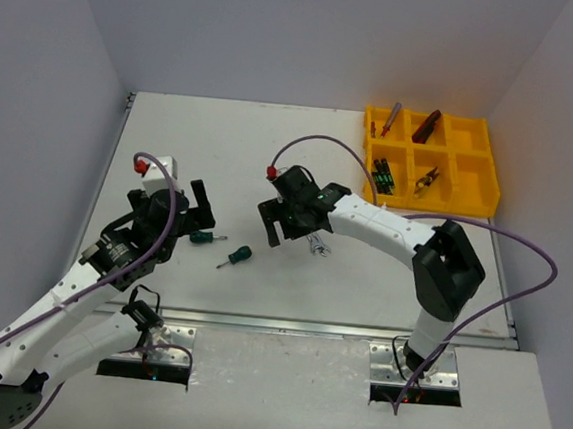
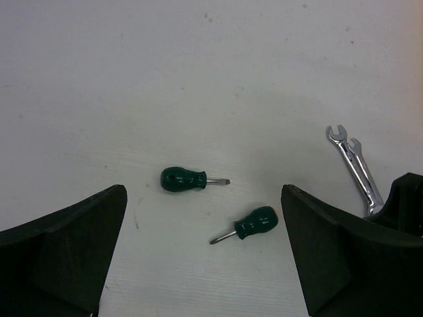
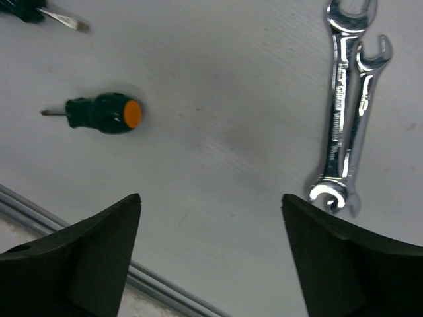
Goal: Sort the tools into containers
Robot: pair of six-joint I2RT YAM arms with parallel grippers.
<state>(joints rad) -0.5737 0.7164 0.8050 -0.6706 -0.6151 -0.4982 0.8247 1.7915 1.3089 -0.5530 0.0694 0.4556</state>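
While your right pincer [image 3: 211,251] hangs wide above two shiny steel wrenches [image 3: 340,99], your left pincer [image 2: 205,251], slightly wider, overlooks two stubby green screwdrivers [image 2: 185,179] beside them.

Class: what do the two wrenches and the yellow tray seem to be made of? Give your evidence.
The wrenches look like polished or chromed steel, given their mirror-bright reflections. The yellow tray is probably moulded plastic, given its uniform bright colour and thin walls.

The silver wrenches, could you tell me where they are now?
In the top view the silver wrenches lie together near the middle, right of the green screwdrivers and well left of the yellow tray.
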